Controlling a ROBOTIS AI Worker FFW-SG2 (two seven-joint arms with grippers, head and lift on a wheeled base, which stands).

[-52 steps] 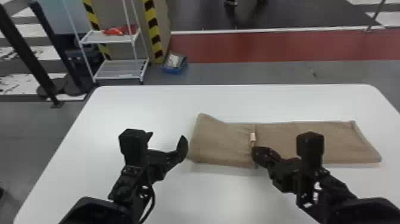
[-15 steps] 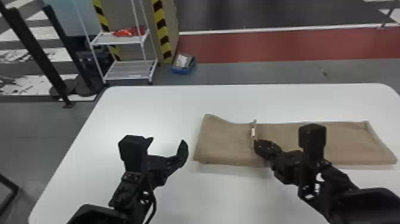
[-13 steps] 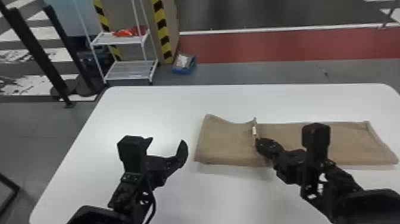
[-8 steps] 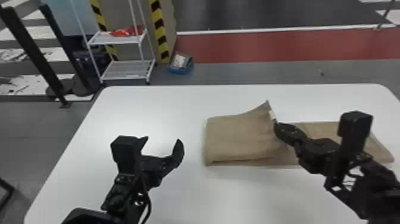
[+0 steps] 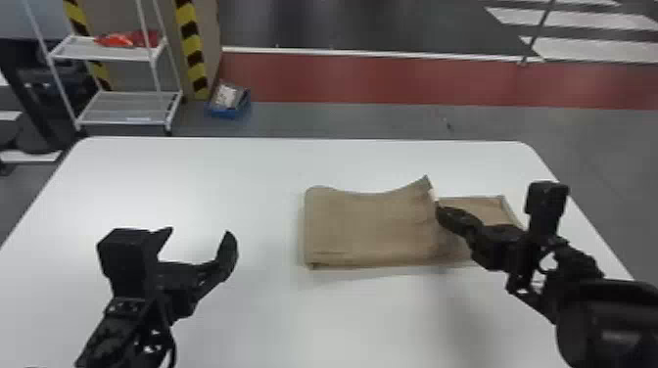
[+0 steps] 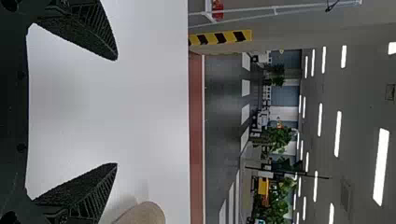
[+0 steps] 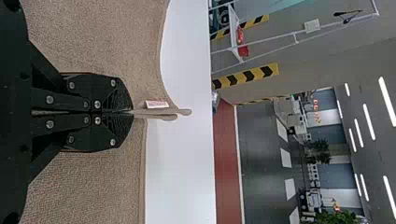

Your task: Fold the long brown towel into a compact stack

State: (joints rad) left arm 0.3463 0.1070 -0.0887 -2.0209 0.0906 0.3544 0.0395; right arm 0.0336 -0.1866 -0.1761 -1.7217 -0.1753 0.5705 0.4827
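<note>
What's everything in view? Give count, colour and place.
Towel: one, brown, partly folded, right of centre on table
Label: one, white, towel's raised edge
Table: one, white, under towel
Rack: one, white, beyond table, left
Items: number unclear, red, upper shelf of rack
Striped bands: two, yellow-black, by rack
Container: one, blue, floor beside rack
Floor strip: one, red, beyond table
Plants: several, green, far background
Ceiling lights: several, white, overhead
Left pincer: one, black, open, left of towel
Right pincer: one, black, closed on towel

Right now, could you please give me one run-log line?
towel: partly folded | right gripper: shut on its edge | left gripper: open over table
</note>
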